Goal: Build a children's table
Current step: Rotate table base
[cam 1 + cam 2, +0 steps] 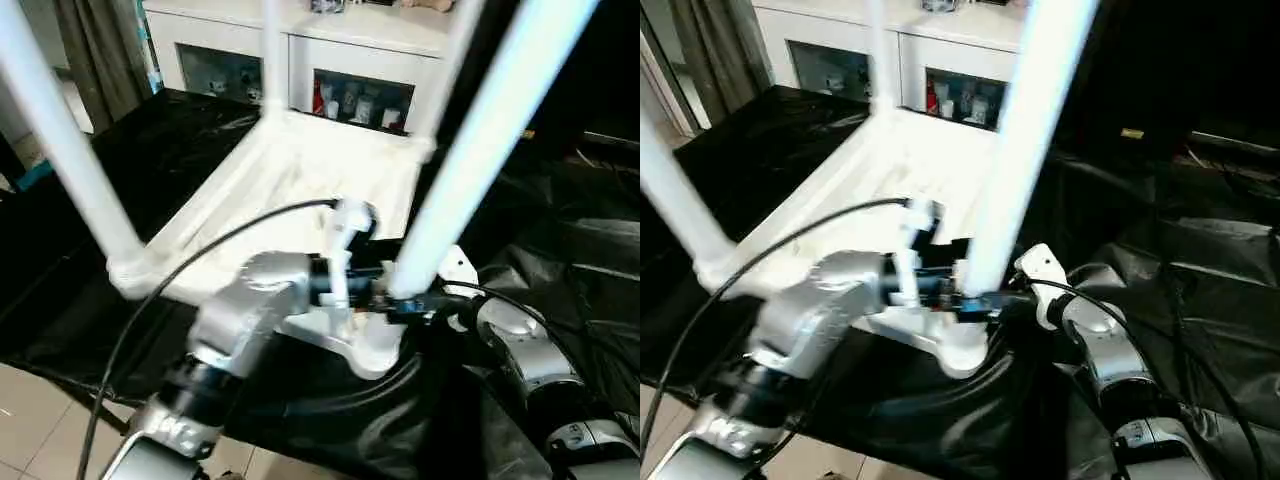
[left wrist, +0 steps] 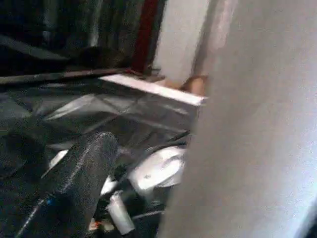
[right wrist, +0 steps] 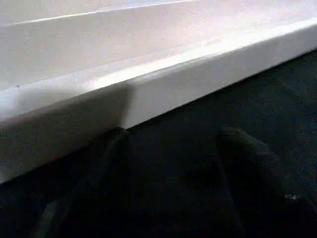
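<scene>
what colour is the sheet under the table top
Black and glossy, the sheet shows best in the left eye view.

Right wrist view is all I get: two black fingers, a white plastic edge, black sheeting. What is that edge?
Observer: The rim of the upside-down white plastic square tabletop, which lies on the black sheeting.
Operator: Any legs fitted?
Observer: Four white round legs rise from its corners. The nearest leg stands at the near corner.
Operator: And the other arm?
Observer: The left gripper is open partway up that leg.
</scene>
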{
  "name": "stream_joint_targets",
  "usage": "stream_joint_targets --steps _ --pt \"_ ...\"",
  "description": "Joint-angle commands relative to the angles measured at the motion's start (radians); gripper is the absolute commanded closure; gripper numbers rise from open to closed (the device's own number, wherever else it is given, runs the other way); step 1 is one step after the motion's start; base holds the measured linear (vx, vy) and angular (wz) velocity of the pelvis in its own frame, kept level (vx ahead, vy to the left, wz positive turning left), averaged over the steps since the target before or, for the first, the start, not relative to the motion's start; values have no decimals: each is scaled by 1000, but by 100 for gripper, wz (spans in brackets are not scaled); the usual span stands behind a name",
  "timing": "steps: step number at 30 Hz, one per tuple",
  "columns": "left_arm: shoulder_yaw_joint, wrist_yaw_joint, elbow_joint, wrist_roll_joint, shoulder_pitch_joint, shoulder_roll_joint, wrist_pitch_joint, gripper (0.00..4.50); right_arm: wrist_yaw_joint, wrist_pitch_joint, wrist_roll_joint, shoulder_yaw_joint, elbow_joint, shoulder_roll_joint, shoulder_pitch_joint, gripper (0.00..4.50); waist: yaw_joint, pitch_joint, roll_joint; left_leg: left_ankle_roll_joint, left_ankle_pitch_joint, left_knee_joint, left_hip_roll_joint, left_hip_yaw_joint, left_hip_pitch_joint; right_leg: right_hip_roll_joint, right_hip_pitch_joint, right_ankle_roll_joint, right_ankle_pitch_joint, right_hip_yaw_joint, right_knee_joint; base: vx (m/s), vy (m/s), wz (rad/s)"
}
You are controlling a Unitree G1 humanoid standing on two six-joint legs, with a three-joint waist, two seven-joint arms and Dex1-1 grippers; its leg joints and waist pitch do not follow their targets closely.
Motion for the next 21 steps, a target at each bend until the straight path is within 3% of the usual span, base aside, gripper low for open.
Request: stream_joint_targets --steps 1,4,7,8,11,13,14,15,16,19,21 --pt "-14 51 47 65 -28 -5 -55 5 -11 -24 -5 4 -21 10 -14 139 12 -63 4 42 -213 -62 53 -31 1 -86 55 -214 -211 55 -85 0 0 0" --pt "0 58 68 99 -26 19 -102 5 -17 -23 1 -17 -30 -10 -13 139 13 -62 0 48 -217 -60 52 -29 2 -88 53 -208 -234 55 -88 0 0 0" --pt "16 58 47 115 8 56 -116 5 10 -20 16 -36 -62 -47 0 139 19 -62 4 49 -213 -61 55 -30 2 -88 52 -205 -242 54 -86 0 0 0" --pt "26 54 44 124 32 78 -144 5 28 -17 25 -46 -84 -72 8 139 21 -62 -3 52 -209 -61 56 -30 1 -88 53 -201 -239 54 -85 0 0 0" --pt "37 -1 21 104 69 130 -142 5 100 5 59 -56 -146 -109 37 139 27 -60 6 55 -208 -61 55 -27 4 -87 49 -196 -246 56 -85 0 0 0" --pt "37 -9 17 100 72 137 -138 5 106 8 62 -56 -153 -113 40 139 29 -59 5 57 -214 -64 55 -28 3 -87 48 -186 -264 55 -86 0 0 0" --pt "42 -72 -22 66 102 196 -93 5 155 27 85 -63 -203 -146 69 139 31 -59 10 52 -222 -63 55 -29 6 -87 46 -187 -275 55 -88 0 0 0" --pt "42 -72 -22 66 102 196 -93 5 155 27 85 -63 -203 -146 69 139 35 -59 8 52 -225 -64 58 -29 7 -88 48 -185 -274 56 -87 0 0 0" --pt "38 -137 -46 54 123 261 -69 5 202 42 100 -64 -253 -186 104 139 34 -57 9 53 -226 -66 56 -29 5 -85 46 -188 -270 56 -85 0 0 0" --pt "6 -223 -12 103 122 367 -114 5 297 67 134 -61 -347 -254 170 139 42 -58 14 62 -216 -67 56 -28 9 -82 42 -182 -253 57 -83 0 0 0" --pt "-1 -231 14 122 111 376 -144 5 314 80 147 -62 -371 -261 181 139 44 -56 17 61 -229 -67 56 -27 11 -82 41 -178 -268 57 -89 0 0 0"
